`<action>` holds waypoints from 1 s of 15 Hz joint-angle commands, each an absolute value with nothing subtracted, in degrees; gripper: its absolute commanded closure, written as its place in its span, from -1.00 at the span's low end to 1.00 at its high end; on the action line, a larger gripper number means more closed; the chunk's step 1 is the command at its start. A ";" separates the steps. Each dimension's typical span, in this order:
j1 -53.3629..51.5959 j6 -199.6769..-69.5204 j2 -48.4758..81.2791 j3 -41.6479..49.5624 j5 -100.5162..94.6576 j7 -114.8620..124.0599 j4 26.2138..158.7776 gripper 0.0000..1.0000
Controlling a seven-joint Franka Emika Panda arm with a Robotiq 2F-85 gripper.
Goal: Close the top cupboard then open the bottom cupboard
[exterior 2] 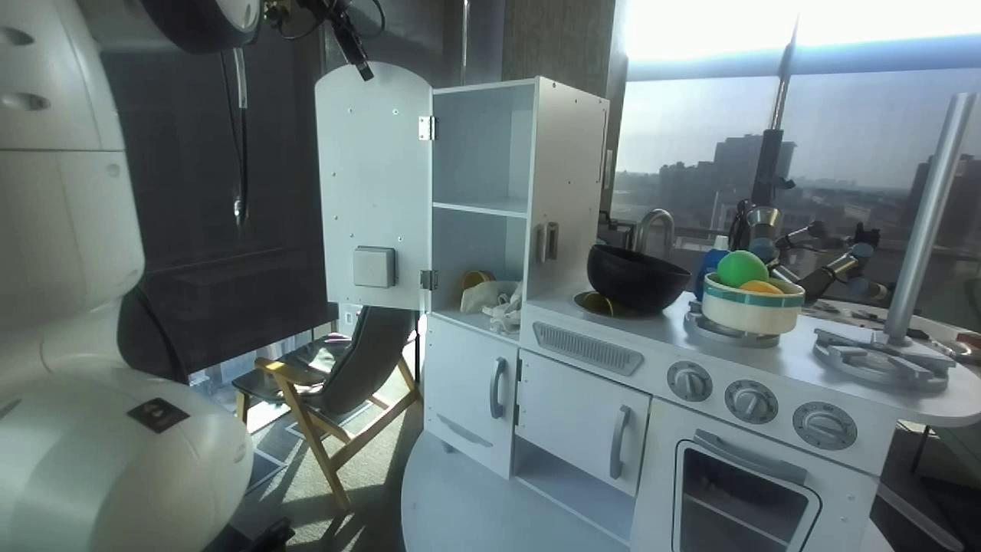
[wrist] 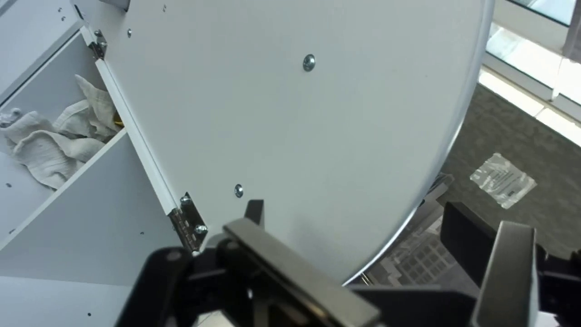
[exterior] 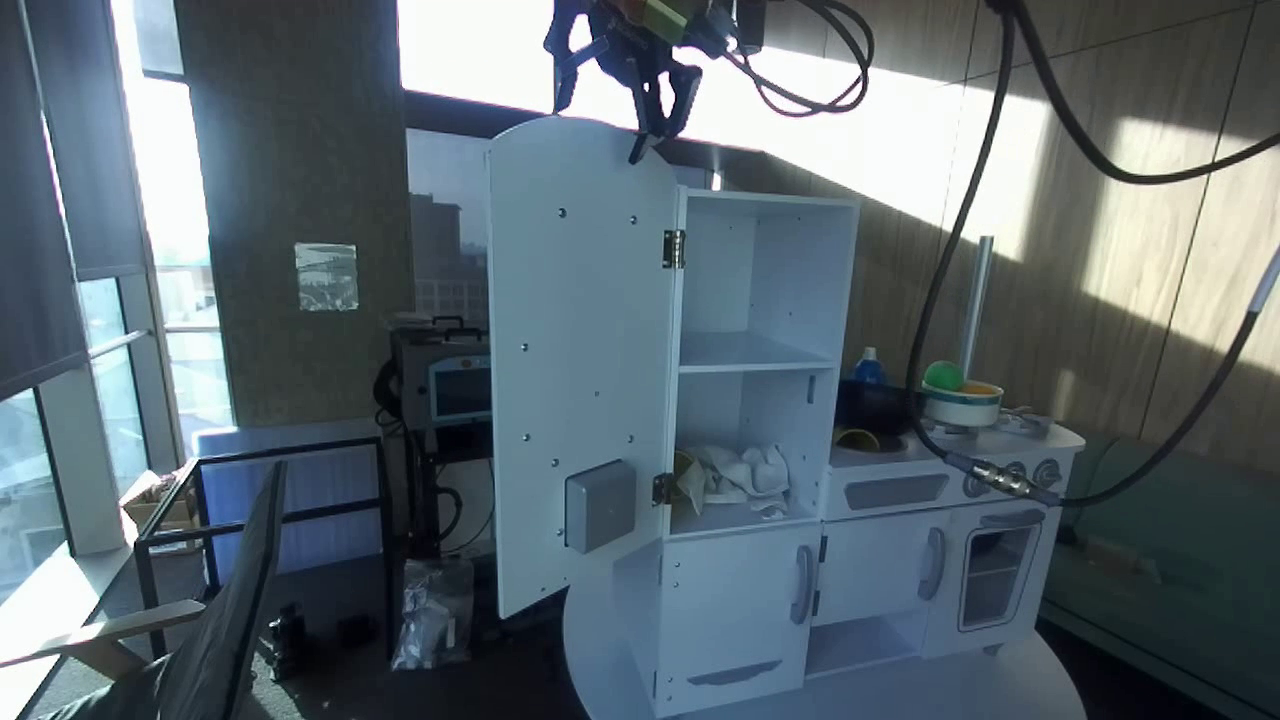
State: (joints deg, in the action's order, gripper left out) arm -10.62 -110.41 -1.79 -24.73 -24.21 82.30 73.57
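Observation:
The top cupboard [exterior: 765,352] stands open in both exterior views [exterior 2: 479,207]. Its arched white door [exterior: 590,330] is swung out to the side, inner face showing with the grey square panel [exterior: 600,505]. The door also fills the middle of the wrist view [wrist: 308,122]. The bottom cupboard [exterior: 735,610] is shut, with a grey handle; it also shows shut in an exterior view [exterior 2: 467,391]. My gripper [exterior: 600,132] is open at the door's arched top edge. In the wrist view [wrist: 358,215] one finger is before the inner face, the other beyond the edge. Contact cannot be told.
White cloth [exterior: 740,475] lies on the top cupboard's lower shelf. The toy stove [exterior 2: 766,383] adjoins it, with a black bowl [exterior 2: 636,280] and a white pot [exterior 2: 755,310] on top. A chair [exterior 2: 360,376] stands near the open door. Cables [exterior: 965,200] hang in front.

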 commanded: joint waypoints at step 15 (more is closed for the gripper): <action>-17.68 -87.73 -1.75 -26.53 -26.00 72.82 72.88 -1.00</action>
